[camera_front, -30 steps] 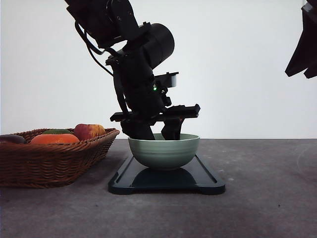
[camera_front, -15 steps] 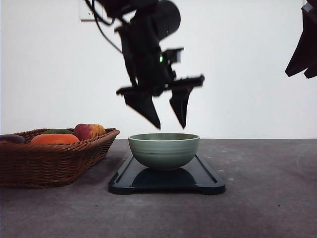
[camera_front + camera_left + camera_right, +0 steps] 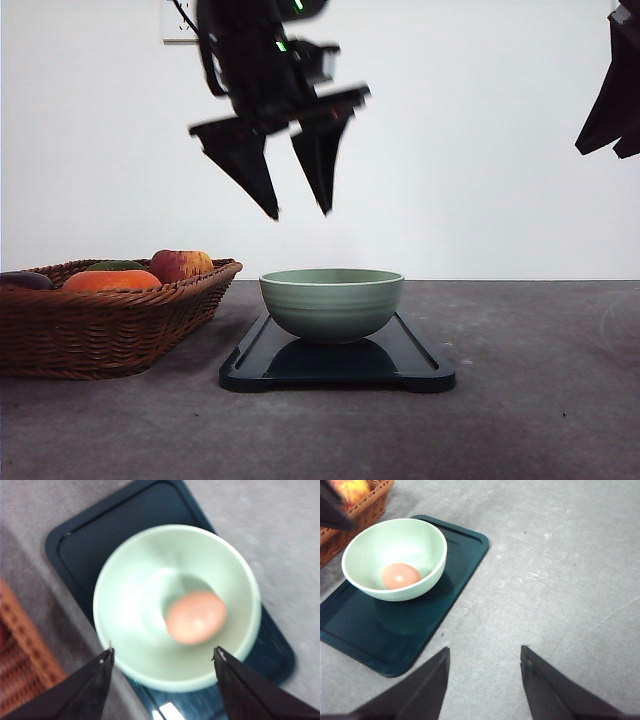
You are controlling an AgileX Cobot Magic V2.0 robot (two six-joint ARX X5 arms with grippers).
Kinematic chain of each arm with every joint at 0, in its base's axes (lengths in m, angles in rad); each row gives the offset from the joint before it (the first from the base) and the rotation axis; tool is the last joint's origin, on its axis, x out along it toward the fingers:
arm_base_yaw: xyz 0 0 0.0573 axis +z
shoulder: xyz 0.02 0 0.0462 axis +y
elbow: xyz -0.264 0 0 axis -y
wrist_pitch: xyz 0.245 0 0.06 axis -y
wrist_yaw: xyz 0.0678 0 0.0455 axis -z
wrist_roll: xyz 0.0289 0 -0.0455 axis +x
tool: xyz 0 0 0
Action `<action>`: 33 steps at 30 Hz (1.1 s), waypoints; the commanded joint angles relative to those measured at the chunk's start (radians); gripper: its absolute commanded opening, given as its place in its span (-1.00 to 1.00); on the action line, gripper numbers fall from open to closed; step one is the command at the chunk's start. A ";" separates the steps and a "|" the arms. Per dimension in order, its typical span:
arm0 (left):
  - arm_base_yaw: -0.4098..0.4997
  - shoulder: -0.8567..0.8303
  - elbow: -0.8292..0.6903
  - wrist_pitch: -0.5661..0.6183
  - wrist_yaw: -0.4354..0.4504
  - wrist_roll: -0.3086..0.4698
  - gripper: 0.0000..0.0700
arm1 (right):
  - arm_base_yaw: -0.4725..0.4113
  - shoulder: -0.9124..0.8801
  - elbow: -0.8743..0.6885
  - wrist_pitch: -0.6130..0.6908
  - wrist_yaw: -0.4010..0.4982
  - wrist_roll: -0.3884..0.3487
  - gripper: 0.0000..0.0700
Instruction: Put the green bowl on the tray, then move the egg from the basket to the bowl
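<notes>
The pale green bowl (image 3: 332, 303) stands upright on the dark tray (image 3: 420, 362) in the middle of the table. Inside it lies the tan egg (image 3: 196, 617) (image 3: 400, 575), loose on the bowl's bottom. My left gripper (image 3: 300, 213) hangs open well above the bowl's left side, nothing between its fingers; from its wrist I look straight down on the bowl (image 3: 175, 605) and tray (image 3: 80, 540). My right gripper (image 3: 482, 662) is open over bare table beside the tray (image 3: 370, 635), raised high at the front view's right edge. The wicker basket (image 3: 100, 330) sits left of the tray.
The basket holds a red-yellow apple (image 3: 180, 265), an orange fruit (image 3: 110, 281) and a dark item (image 3: 22, 281) at its far left. Grey table stretches to the right of the tray (image 3: 540, 350). A white wall stands behind.
My left gripper has risen out of the bowl and drifted left, open, leaving the egg behind in the bowl. The right arm has stayed still.
</notes>
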 commanded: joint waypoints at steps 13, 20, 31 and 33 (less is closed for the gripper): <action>0.019 -0.516 -0.638 0.360 0.015 -0.037 0.13 | 0.003 0.006 0.002 0.005 0.000 -0.005 -0.21; 0.103 -0.760 -0.828 0.369 0.015 -0.010 0.12 | 0.003 0.006 0.002 0.006 -0.002 -0.006 -0.21; 0.308 -1.050 -0.980 0.364 0.015 0.020 0.12 | 0.005 0.006 0.002 0.010 -0.117 -0.018 -0.21; 0.342 -1.080 -1.005 0.364 0.015 0.020 0.12 | 0.005 0.006 0.002 0.010 -0.116 -0.018 -0.20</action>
